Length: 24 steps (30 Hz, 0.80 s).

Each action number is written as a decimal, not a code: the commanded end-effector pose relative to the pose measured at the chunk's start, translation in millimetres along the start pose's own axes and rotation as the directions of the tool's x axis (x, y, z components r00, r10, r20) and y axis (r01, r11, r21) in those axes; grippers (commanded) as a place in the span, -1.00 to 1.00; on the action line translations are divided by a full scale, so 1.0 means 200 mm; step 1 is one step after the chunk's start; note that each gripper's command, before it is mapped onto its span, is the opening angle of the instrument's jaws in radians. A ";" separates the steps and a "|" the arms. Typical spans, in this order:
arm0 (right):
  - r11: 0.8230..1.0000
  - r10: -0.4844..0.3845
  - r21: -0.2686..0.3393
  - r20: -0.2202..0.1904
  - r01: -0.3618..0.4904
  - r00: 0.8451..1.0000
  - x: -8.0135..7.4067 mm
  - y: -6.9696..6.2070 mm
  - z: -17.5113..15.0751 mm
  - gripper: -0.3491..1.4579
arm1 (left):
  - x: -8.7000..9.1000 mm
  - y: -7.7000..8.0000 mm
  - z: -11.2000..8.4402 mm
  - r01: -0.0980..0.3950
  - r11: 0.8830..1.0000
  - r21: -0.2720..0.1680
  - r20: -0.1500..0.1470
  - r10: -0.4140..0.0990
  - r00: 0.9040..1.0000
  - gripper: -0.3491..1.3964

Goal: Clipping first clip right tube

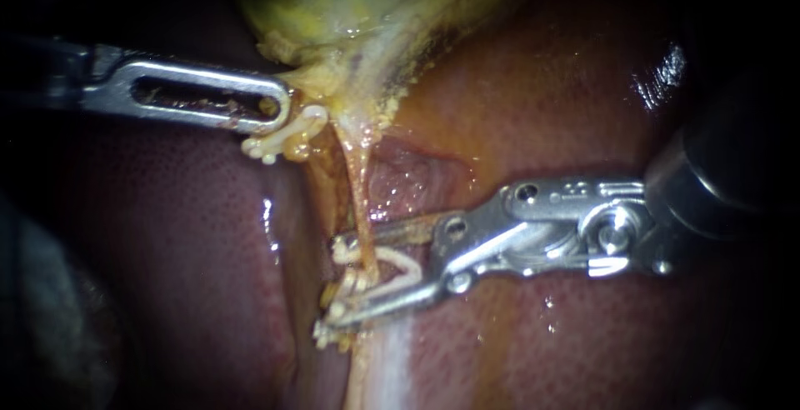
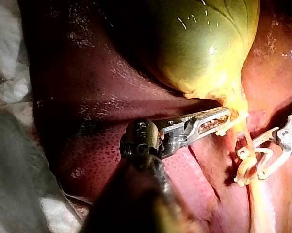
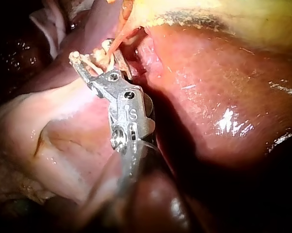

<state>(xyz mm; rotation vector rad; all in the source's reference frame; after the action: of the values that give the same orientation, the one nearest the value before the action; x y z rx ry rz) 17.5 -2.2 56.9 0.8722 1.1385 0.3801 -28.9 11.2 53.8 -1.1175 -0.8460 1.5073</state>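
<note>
Right instrument (image 1: 335, 283) jaws grip an open clip (image 1: 402, 262) astride the tube (image 1: 358, 197) – left instrument (image 1: 279, 110) jaws clamp the gallbladder (image 1: 333, 10) neck, lower jaw hidden

Both of polished steel, the left tool (image 1: 279, 106) bears a long slot, the right tool (image 1: 333, 285) round screws.

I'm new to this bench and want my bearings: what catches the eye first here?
The yellow-green gallbladder at the endoscope view's top, over red liver. Below it, my right instrument holds a white clip in wide jaws astride a thin tube; my left instrument sits at the gallbladder's neck.
</note>
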 end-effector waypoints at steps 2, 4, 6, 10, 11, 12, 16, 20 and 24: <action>1.000 -0.007 0.023 -0.008 0.007 1.000 0.003 -0.003 0.000 -0.11 | 0.000 0.000 0.000 0.000 1.000 0.000 0.000 0.000 1.000 -1.00; 0.999 -0.004 0.037 -0.019 0.005 1.000 0.005 -0.005 0.000 -0.11 | 0.000 0.000 0.000 0.000 1.000 0.000 0.000 0.000 1.000 -1.00; 0.999 0.000 0.043 -0.020 0.000 1.000 0.006 -0.007 0.001 -0.12 | 0.000 0.000 0.000 0.000 1.000 0.000 0.000 0.000 1.000 -1.00; 0.999 0.006 0.043 -0.024 -0.005 1.000 0.006 -0.008 0.001 -0.14 | 0.000 -0.001 0.000 -0.001 1.000 0.000 0.000 0.001 1.000 -1.00; 0.999 0.012 0.043 -0.024 -0.011 1.000 0.006 -0.007 0.001 -0.15 | 0.000 -0.001 0.000 -0.001 1.000 0.000 0.000 0.001 1.000 -1.00; 0.999 0.018 0.044 -0.024 -0.016 1.000 0.006 -0.007 0.001 -0.16 | 0.000 -0.001 0.000 -0.001 1.000 0.000 0.000 0.001 1.000 -1.00; 0.998 0.047 0.046 -0.024 -0.046 0.999 0.006 -0.007 0.000 -0.25 | 0.000 -0.001 0.000 -0.001 1.000 0.000 0.000 0.001 1.000 -1.00; 0.996 0.070 0.049 -0.024 -0.069 0.997 0.006 -0.007 0.000 -0.43 | 0.000 -0.001 0.000 -0.001 1.000 0.000 0.000 0.001 1.000 -1.00; 0.996 0.075 0.053 -0.022 -0.074 0.997 0.005 -0.007 0.000 -0.60 | 0.000 -0.002 0.000 -0.001 1.000 0.000 0.000 0.001 1.000 -1.00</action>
<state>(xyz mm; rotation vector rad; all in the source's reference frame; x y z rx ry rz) 17.7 -2.4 55.1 0.9602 1.1447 0.4264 -28.9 11.2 54.2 -1.1179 -0.8455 1.5085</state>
